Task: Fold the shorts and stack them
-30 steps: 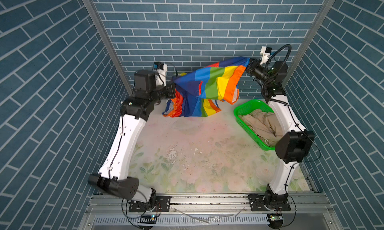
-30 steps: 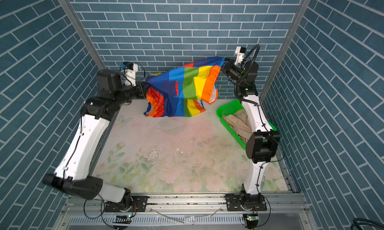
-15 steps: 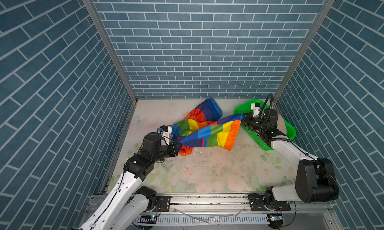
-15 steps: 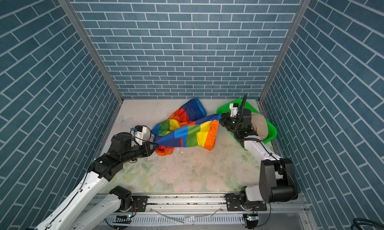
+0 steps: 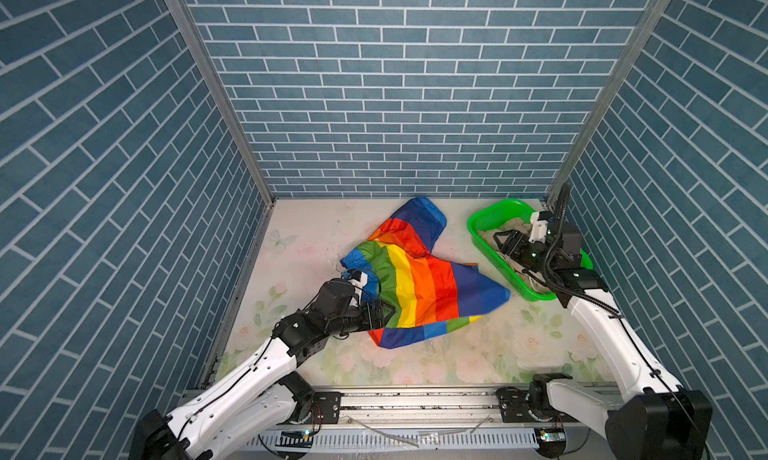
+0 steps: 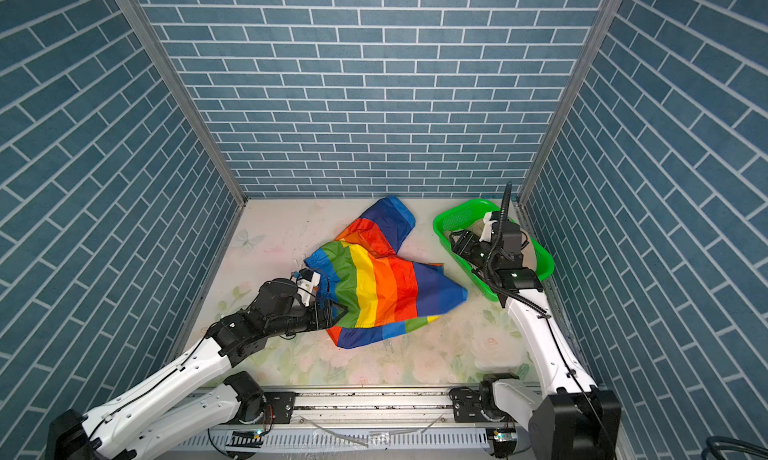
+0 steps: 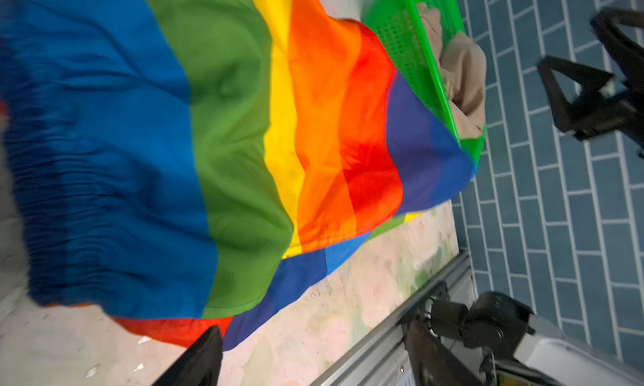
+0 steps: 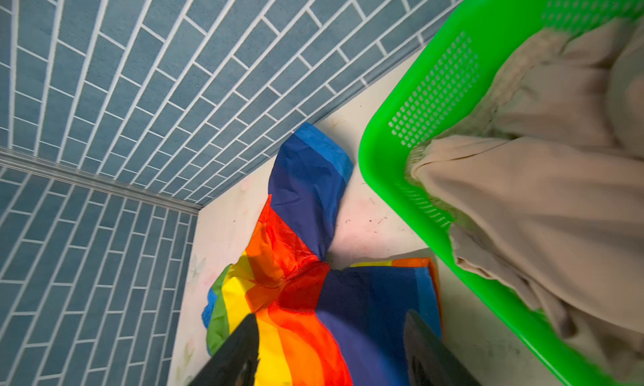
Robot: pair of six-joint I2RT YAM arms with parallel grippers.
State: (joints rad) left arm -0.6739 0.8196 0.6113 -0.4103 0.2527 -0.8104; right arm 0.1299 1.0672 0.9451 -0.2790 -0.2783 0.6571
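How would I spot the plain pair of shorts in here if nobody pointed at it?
At the far right of the floral table, against the brick wall, sits a bright green perforated basket. The beige shorts lie crumpled inside it, dull and single-coloured, unlike the rainbow-striped shorts spread on the table beside it.

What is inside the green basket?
Crumpled beige shorts fill the green basket, their gathered waistband against its perforated wall. Anything beneath the fabric is covered, and in both top views the right arm hides part of the inside.
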